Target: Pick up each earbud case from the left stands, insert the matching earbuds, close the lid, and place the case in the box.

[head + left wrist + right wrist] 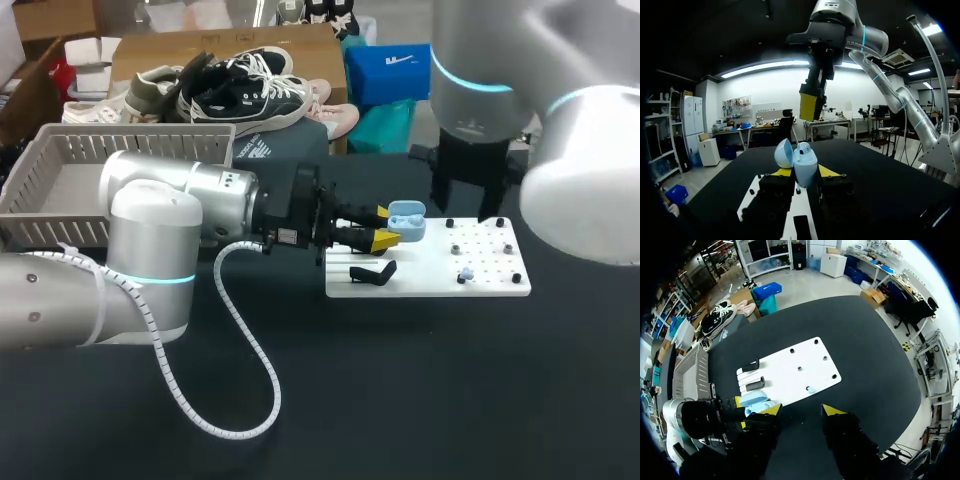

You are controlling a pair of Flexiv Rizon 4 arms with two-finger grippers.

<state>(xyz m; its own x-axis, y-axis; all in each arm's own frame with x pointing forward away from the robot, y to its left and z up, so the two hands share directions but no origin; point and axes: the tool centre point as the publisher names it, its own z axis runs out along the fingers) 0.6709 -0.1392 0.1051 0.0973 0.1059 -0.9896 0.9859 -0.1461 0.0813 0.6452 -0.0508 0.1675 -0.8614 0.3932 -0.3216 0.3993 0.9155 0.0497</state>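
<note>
Head view: your left gripper [385,226] grips the open case [408,220]; next, lower your empty, part-open right gripper [801,410] onto the earbud [466,274].

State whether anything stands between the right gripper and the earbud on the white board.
Nothing visible does. The earbud sits at a small black peg on the white board ahead of the open right gripper; the left gripper holds the earbud case aside.

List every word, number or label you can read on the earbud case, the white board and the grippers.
No text can be read.
On the blue earbud case: no print shows.
On the white board: plain, no lettering.
On the left gripper and the right gripper: no legible marks.
</note>
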